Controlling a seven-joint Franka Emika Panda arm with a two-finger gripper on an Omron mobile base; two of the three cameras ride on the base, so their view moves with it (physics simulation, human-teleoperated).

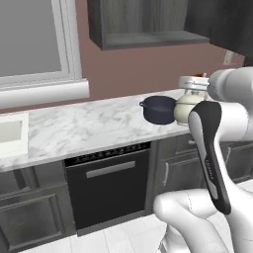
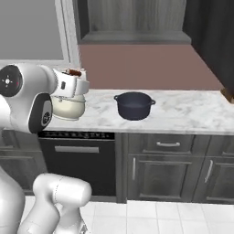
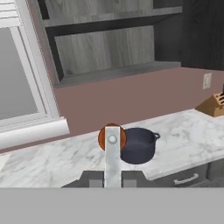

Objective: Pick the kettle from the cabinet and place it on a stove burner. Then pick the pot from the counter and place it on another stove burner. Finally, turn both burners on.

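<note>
The kettle (image 1: 188, 109) hangs in the air in front of the pot (image 1: 159, 109), held up by its arched handle, its cream body clear of the marble surface (image 1: 84, 129). The hand (image 2: 73, 82) is clamped on the flat metal side strip of that handle, gripping the kettle from the side. In the right base view the kettle (image 2: 68, 106) sits out past the front edge of the surface (image 2: 183, 112), to the left of the pot (image 2: 133, 105) and above the black front of the dishwasher (image 2: 77, 160). In the hand view the handle's wooden top shows as a round reddish disc, with the pot (image 3: 139, 145) right behind it on the surface (image 3: 57, 157).

The pot stands upright on the surface, lidless, its two loop handles sticking out to the sides. Above and behind the pot, the cabinet (image 1: 143, 22) hangs doorless on the brownish wall (image 2: 146, 66). A white-framed window (image 1: 34, 44) lies to the pot's left, with a sink (image 1: 12, 133) set in the surface below it. Off to the pot's right in the hand view, a knife block (image 3: 213, 105) rests at the back of the surface, below a wall socket (image 3: 207, 80). Dark base cabinets (image 2: 169, 169) with bar handles run below the pot.
</note>
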